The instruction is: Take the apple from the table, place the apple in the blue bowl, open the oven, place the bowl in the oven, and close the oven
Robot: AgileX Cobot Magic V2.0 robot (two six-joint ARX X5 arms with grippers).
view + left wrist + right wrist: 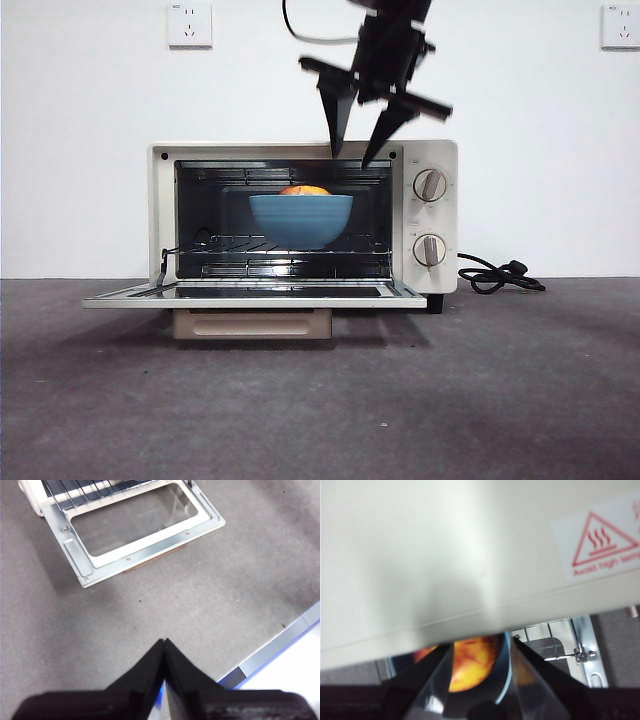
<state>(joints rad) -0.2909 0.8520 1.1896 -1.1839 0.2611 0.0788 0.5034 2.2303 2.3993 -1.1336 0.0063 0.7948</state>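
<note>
Spread across everything below: the table (500, 400), dark grey and mottled. Standing on it, the oven (300, 160), cream-white, door (255, 293) dropped flat and open toward the camera, two knobs (430, 185) stacked on the control panel, black cord (500, 277) coiled just beside its knob side. Inside on the wire rack (215, 243), the blue bowl (300, 218), upright, roughly centred in the cavity. Nestled in the bowl, the apple (304, 190), only its orange top showing over the rim.

Hanging above the oven's top, the right gripper (353, 152), jaws spread well apart, tips at the level of the oven's top front edge, clamped on nothing. Bowl and apple lying lower than those tips, within the cavity, apart from them. In the right wrist view, apple (470, 662) glimpsed between the two spread jaws, under the oven's cream top panel with its red heat-warning label (602, 542).

Off over bare table in front of the open door (145, 532), the left gripper (164, 642), jaws pressed together, holding nothing.
</note>
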